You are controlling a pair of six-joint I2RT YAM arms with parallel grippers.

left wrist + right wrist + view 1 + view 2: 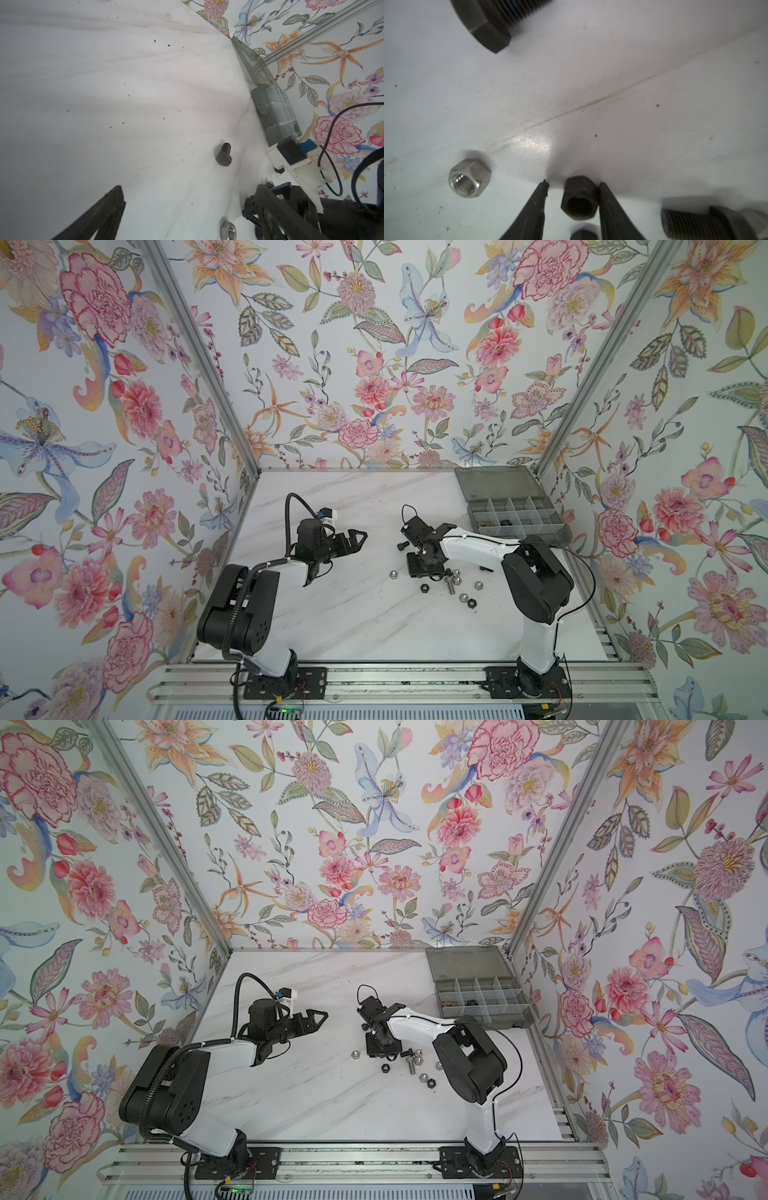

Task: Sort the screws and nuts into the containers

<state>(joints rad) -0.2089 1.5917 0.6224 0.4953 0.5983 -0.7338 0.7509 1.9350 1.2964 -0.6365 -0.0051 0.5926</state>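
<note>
In the right wrist view my right gripper (574, 184) stands open on the table around a black nut (579, 199). One finger touches the nut and a gap is left at the other. From above its fingertips are hidden under the wrist (422, 566). A black screw (402, 546) and a silver nut (392, 573) lie just beside it. More screws and nuts (457, 585) are scattered to its right, among them a silver screw (449, 584). My left gripper (359, 539) hovers open and empty left of centre, fingers wide (188, 199). The containers (515, 514) are cells of a grey box at the back right.
The box's flat lid (494, 485) lies open against the back wall. Two front cells hold small brass (484, 523) and black (505, 522) pieces. My right arm's elbow (536, 576) stands right of the pile, in front of the box. Floral walls close in three sides.
</note>
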